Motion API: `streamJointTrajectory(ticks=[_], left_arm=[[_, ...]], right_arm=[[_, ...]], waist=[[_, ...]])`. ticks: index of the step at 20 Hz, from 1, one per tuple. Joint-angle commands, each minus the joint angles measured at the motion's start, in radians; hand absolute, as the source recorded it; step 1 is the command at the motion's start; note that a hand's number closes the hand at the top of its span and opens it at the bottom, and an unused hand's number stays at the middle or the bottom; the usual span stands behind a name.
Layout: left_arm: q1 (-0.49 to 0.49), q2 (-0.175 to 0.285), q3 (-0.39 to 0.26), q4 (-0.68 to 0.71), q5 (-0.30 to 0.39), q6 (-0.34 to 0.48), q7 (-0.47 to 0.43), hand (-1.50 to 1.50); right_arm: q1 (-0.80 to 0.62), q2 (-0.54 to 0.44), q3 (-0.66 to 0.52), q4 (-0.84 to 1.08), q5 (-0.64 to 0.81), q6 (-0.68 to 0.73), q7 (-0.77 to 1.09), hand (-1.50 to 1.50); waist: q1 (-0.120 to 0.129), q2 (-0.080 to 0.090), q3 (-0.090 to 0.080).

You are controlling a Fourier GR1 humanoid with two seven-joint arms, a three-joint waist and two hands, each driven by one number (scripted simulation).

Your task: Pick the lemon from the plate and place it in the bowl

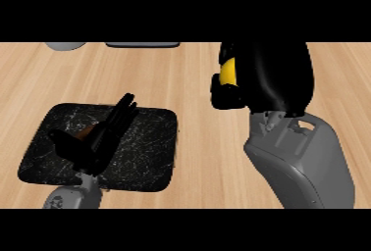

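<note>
clasping what seems a lemon (229, 73), the right hand (275, 76) curls.

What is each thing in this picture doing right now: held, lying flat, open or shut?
Yellow lemon: held in the right robot hand, away from the plate.
Right robot hand: shut round the lemon, above the wooden counter.
Left robot hand: open, fingers straight, over the plate.
Black speckled square plate: lying flat on the counter, no lemon on it.
</note>
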Motion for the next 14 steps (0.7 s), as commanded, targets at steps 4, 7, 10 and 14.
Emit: streamJointTrajectory(ticks=[4,7,10,14], left_arm=[[0.021,-0.025,-0.027,-0.012,-0.026,0.015,-0.008,0.00],[-0.013,0.003,0.009,-0.020,0.000,-0.003,0.017,0.00],[-0.020,-0.001,0.000,-0.051,-0.001,0.000,0.030,0.00],[0.003,-0.043,-0.055,-0.005,-0.044,0.041,-0.020,0.00]], right_arm=[[-0.029,-0.058,-0.150,0.239,-0.011,-0.179,-0.159,1.50],[-0.061,-0.082,-0.199,0.414,-0.006,-0.322,-0.262,1.50],[-0.016,-0.161,-0.224,0.521,0.001,-0.398,-0.388,1.50],[-0.157,-0.149,-0.231,0.801,0.076,-0.509,-0.405,1.50]], waist=[[0.001,0.002,0.000],[0.008,0.005,0.000],[0.009,0.007,0.001],[0.026,0.012,0.000]])
